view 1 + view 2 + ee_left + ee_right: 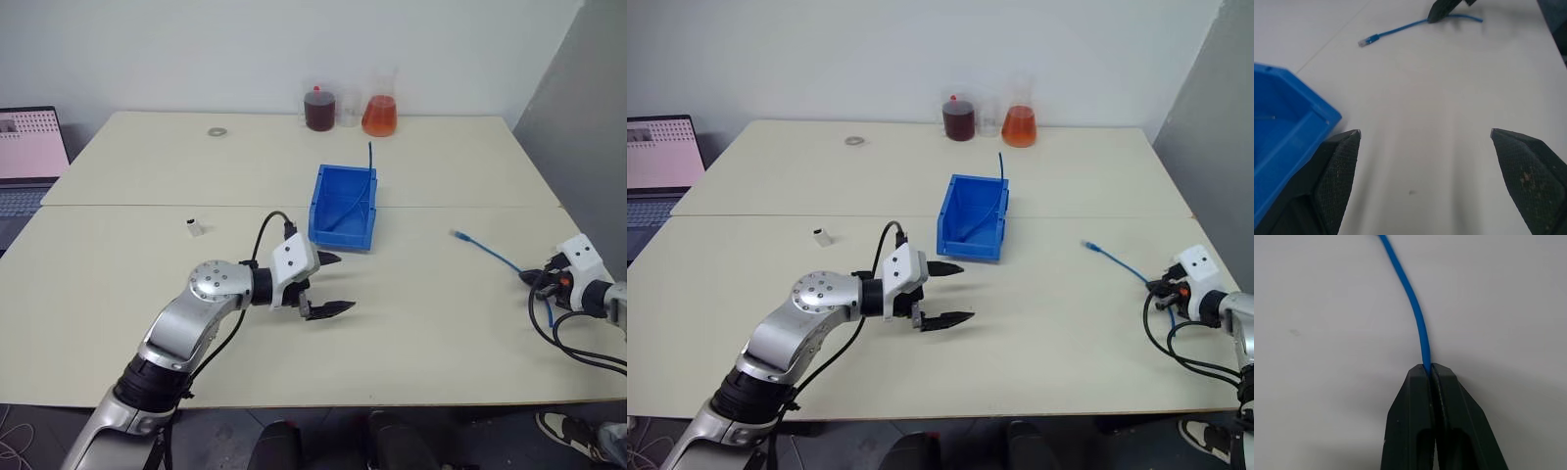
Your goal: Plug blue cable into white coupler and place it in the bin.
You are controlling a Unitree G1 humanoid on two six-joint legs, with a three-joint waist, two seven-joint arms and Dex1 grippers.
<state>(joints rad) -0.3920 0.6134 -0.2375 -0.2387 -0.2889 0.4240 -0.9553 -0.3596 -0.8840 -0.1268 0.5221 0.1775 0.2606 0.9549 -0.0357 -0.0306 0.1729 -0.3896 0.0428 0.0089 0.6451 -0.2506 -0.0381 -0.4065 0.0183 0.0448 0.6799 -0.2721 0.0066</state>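
The blue cable [490,253] lies on the table at the right, its pale plug [457,234] pointing toward the bin. My right gripper [1430,368] is shut on the blue cable [1413,303] some way back from the plug, close to the table's right edge. Left of centre on the table, far from both grippers, sits the tiny white coupler [194,229]. The blue bin [343,235] stands in the middle of the table. Just in front of the bin's low lip, my left gripper [343,283] hovers open with nothing between its fingers.
Another thin blue cable [371,162] sticks up out of the bin. A dark-liquid jar [319,110] and an orange-liquid flask [379,115] stand at the table's back edge. There is a small ring [216,131] at the back left and a laptop [29,147] off the left side.
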